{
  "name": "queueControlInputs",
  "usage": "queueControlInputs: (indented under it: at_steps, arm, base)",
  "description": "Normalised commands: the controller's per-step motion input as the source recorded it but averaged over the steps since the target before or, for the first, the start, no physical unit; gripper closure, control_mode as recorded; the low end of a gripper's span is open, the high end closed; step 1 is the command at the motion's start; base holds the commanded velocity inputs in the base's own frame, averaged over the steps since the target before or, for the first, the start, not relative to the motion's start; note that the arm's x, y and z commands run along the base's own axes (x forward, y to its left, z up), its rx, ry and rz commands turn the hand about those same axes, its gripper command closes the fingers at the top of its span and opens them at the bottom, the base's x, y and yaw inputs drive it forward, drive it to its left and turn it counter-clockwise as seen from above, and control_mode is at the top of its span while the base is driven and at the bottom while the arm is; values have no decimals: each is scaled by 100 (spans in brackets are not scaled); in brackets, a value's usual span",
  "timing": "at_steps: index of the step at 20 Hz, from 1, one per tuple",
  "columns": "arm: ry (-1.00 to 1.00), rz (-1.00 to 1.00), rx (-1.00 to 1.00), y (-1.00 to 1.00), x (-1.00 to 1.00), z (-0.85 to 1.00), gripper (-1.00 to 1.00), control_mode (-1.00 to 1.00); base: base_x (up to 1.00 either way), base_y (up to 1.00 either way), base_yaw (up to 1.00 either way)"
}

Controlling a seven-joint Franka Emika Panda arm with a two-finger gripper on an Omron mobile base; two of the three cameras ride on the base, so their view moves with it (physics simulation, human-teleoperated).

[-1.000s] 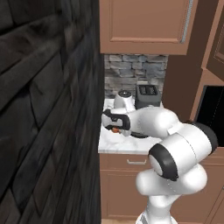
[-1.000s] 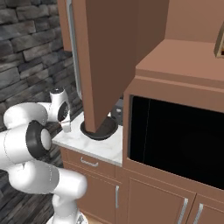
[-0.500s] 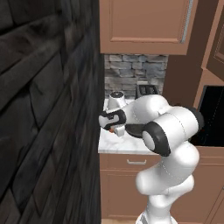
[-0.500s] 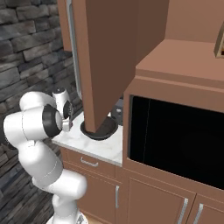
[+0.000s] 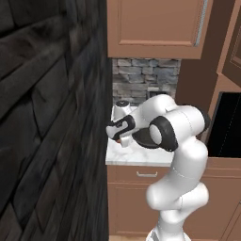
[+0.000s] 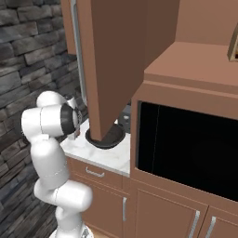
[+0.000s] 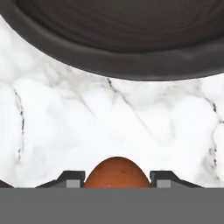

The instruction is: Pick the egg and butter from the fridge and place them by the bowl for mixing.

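Egg [image 7: 117,172] sits pinched between the partly closed fingertips of the gripper [image 7: 117,177], held low over the marble counter [image 7: 65,131] just beside the dark bowl [image 7: 118,39], apparently so it can be released there for mixing.

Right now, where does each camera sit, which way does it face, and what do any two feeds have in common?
Left base view: behind the arm to its left, facing forward and down at the marble counter; white arm rises lower right, gripper at the dark stone wall's edge.
Right base view: behind the arm to its right, facing the counter and dark bowl; arm at lower left.
Hand view: on the hand, looking along the gripper at marble and the bowl's rim; finger tips flank the egg.
Shared: right base and hand views both show the bowl.
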Motion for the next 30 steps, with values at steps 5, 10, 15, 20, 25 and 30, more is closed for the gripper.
queueControlInputs:
  at_steps: [5, 10, 15, 20, 25, 30]
  arm:
    - [0, -9, 0, 0, 28, -28, 100, -100]
    - [0, -8, 0, 0, 32, -25, 100, -100]
    - [0, -8, 0, 0, 37, -22, 100, -100]
    - [0, -7, 0, 0, 24, -27, 100, -100]
    - [0, -6, 0, -9, 2, -32, -100, -100]
    - [0, -6, 0, -13, -1, -5, -100, -100]
  base:
    - [0, 0, 0]
    - [0, 0, 0]
    - [0, 0, 0]
    - [0, 0, 0]
    - [0, 0, 0]
    - [0, 0, 0]
